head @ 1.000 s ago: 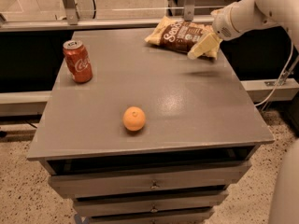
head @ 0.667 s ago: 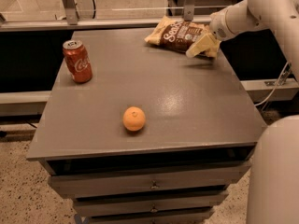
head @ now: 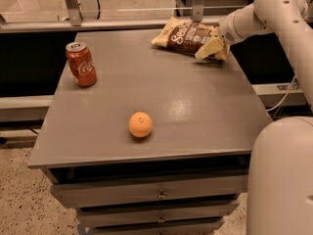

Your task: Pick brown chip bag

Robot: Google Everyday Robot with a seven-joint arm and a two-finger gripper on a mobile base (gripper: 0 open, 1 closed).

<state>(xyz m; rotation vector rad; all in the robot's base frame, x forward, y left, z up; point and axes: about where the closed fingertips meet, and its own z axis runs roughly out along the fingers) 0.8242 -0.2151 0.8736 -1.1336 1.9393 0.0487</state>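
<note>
Lab: drawer cabinet (head: pixel 156 195), speckled floor (head: pixel 19 199); gripper (head: pixel 211 48) far right

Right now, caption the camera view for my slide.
Gripper at the right edge of the brown chip bag, far side of the grey table; red Coca-Cola can left, orange near the front.

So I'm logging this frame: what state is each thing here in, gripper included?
brown chip bag: lying flat at the far right, not lifted.
gripper: low at the bag's right edge.
soda can: upright, on the left.
orange: resting alone near the front.
drawers: shut.
</note>
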